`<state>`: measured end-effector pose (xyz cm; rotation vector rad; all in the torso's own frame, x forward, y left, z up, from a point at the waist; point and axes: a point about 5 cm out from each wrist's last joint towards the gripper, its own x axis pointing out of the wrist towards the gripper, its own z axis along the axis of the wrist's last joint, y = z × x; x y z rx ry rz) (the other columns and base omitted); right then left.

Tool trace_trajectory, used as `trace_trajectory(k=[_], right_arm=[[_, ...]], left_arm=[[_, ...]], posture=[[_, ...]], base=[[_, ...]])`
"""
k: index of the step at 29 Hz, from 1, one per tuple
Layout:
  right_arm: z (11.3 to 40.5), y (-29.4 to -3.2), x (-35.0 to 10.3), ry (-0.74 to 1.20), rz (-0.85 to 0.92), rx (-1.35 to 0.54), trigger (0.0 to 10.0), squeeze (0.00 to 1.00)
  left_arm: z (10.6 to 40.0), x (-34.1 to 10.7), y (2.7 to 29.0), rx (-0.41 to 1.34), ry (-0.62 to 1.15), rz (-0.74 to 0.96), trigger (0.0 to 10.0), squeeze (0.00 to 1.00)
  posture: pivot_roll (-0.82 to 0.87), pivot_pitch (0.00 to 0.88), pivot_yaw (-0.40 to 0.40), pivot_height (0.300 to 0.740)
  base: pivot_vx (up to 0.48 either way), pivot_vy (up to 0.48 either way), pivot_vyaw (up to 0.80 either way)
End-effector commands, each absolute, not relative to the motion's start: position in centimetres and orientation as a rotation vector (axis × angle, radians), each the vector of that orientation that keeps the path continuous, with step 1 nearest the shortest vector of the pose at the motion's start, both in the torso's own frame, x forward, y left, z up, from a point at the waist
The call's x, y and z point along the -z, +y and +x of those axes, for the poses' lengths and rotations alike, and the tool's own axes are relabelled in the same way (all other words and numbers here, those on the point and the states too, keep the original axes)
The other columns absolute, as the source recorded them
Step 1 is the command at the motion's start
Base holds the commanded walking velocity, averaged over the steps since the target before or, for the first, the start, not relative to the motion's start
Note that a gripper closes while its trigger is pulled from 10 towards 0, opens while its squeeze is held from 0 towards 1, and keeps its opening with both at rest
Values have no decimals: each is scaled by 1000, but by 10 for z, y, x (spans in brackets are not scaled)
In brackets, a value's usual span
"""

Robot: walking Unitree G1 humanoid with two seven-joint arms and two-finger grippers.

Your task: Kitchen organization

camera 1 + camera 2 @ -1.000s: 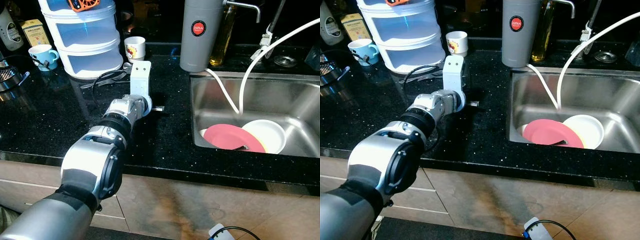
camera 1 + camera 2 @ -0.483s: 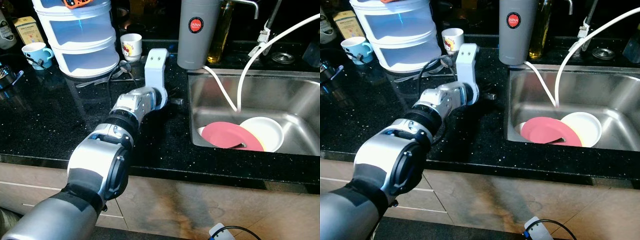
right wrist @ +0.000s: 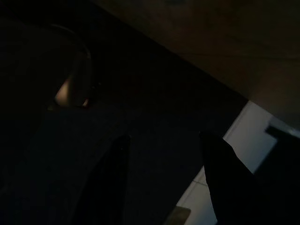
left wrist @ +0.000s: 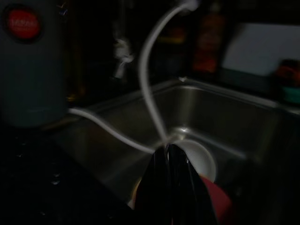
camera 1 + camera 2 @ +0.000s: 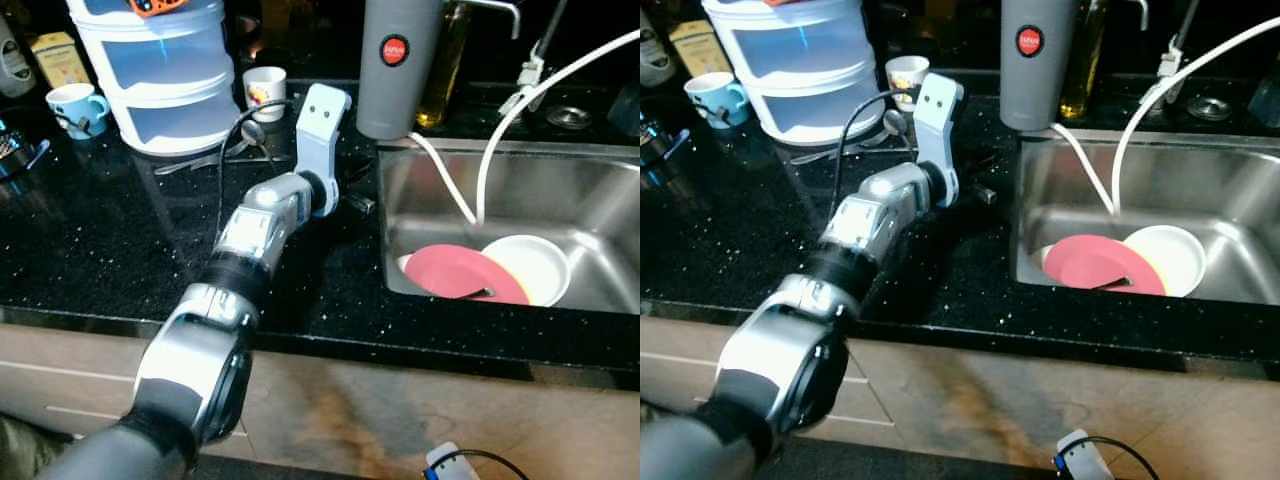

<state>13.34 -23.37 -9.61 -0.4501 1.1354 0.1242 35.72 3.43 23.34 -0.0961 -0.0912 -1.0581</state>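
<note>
My left arm reaches across the black counter [image 5: 120,240] towards the steel sink [image 5: 600,210]. Its gripper [image 5: 355,203] hovers just left of the sink's rim, low over the stone. In the left wrist view the two black fingers [image 4: 171,187] lie pressed together, shut, with nothing seen between them, pointing at the basin. A pink plate [image 5: 458,274] lies in the sink, overlapping a white bowl [image 5: 535,268]. A white hose [image 5: 490,150] hangs down into the basin. My right gripper [image 3: 164,136] hangs idle in the dark with its fingers apart.
A grey canister [image 5: 398,65] with a red label stands at the sink's back left corner, an oil bottle [image 5: 445,70] beside it. Stacked clear plastic containers [image 5: 165,85], a white cup [image 5: 265,92], a blue cup [image 5: 78,105] and loose cutlery [image 5: 200,160] sit at the back left.
My left arm has swung to the right, carrying the shut gripper from mid-counter up to the sink's left rim. The head view has shifted slightly.
</note>
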Motion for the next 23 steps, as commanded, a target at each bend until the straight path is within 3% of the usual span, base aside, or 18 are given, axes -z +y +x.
trace_trajectory(k=[1, 8, 11, 14, 19, 23], right_arm=[[134, -230, 96, 1124, -443, -153, 10000, 0], [136, -228, 96, 1109, -395, -181, 10000, 0], [136, -228, 96, 1108, -394, -179, 10000, 0], [136, -228, 95, 1102, -389, -186, 10000, 0], [136, -227, 96, 1101, -391, -191, 10000, 0], [136, -227, 96, 1103, -396, -192, 10000, 0]], left_arm=[[350, -240, 35, 1124, -122, -74, 10000, 0], [292, -229, 46, 1448, -192, -74, 10000, 0], [286, -229, 46, 1479, -196, -76, 10000, 0], [252, -226, 53, 1649, -170, -115, 10000, 0], [223, -219, 63, 1807, -112, -166, 10000, 0], [209, -213, 70, 1869, -74, -205, 10000, 0]], posture=[[-17, 11, 6, 740], [-17, 5, -2, 740], [-17, 4, -3, 740], [-16, 2, -6, 740], [-15, 2, -6, 740], [-11, 3, -7, 740]], base=[[0, 0, 0], [0, 0, 0], [0, 0, 0], [0, 0, 0], [0, 0, 0], [-324, 0, 0]])
